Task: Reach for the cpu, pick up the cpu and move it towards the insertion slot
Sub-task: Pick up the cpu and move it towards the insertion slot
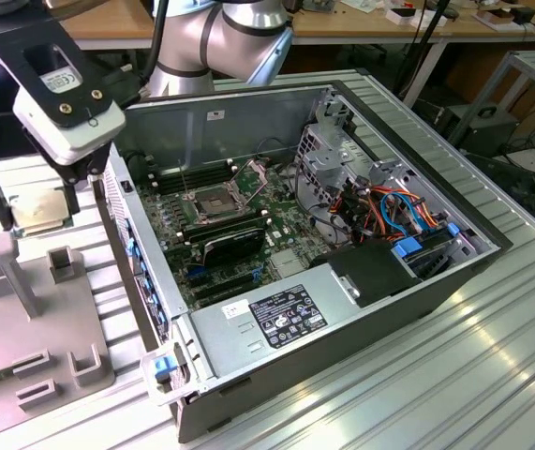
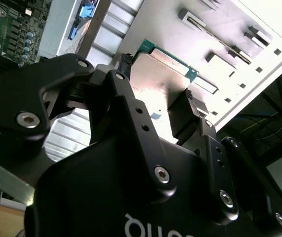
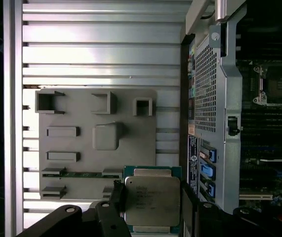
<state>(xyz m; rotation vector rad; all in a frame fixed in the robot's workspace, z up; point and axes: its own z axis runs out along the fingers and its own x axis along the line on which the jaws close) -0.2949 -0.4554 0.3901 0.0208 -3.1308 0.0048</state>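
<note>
The gripper (image 1: 31, 202) hung over the grey fixture plate (image 1: 23, 319) at the exterior view's left, outside the open computer case (image 1: 342, 234). Its black fingers (image 2: 131, 113) were closed in on two opposite edges of the cpu (image 3: 152, 200), so the chip sat flat between them, clear of the plate. In the second wrist view the silvery face of the chip (image 2: 163, 74) showed beyond the fingers, with a strip of green edge along its far side.

From the chip, the insertion slot (image 1: 213, 199) lay at about three o'clock in the exterior view, well apart, on the green motherboard (image 1: 276, 244) inside the case. Its metal bracket (image 1: 251, 172) stood hinged up at the socket's two o'clock corner, leaving the dark centre bare. The case's side wall (image 1: 141, 253) stood between chip and socket.
</note>
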